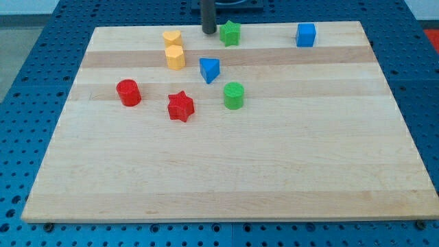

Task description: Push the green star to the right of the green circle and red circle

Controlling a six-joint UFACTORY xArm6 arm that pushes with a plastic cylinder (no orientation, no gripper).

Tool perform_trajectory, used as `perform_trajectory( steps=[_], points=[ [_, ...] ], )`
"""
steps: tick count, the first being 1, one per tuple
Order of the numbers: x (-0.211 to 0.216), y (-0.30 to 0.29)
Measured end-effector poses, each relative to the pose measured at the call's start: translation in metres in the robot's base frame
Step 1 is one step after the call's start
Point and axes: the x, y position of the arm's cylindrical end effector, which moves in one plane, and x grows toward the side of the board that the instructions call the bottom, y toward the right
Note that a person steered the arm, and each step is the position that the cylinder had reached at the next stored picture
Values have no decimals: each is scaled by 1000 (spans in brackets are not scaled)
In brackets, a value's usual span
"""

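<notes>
Camera view, single frame. My tip (pixel 208 31) is down on the board near the view's top edge, just beside the green star (pixel 230 33) on the star's left; whether it touches is too close to call. The rod carries nothing and has nothing to open or close. Green star lies directly toward the view's right of the tip, so a push along that line would drive it rightward along the top of the board. Green circle (pixel 234 95) sits below the star, toward the centre; red circle (pixel 128 92) is well apart at the view's left. Judgement: the star is roughly level in left-right terms with the green circle, so not yet to its right. Blue cube (pixel 306 34) stands on the same line further right and could be struck. Surface: pale wooden board (pixel 226 178), lower half bare; surrounding blue perforated table (pixel 27 62).
</notes>
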Motion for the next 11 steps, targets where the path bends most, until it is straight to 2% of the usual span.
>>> perform_trajectory(
  steps=[1, 2, 3, 4, 5, 6, 8, 9, 10, 11],
  points=[
    [10, 56],
    [57, 82],
    [86, 46],
    [85, 31],
    [131, 52],
    [170, 47],
    [161, 33],
    [204, 3],
    [195, -45],
    [150, -43]
  ],
)
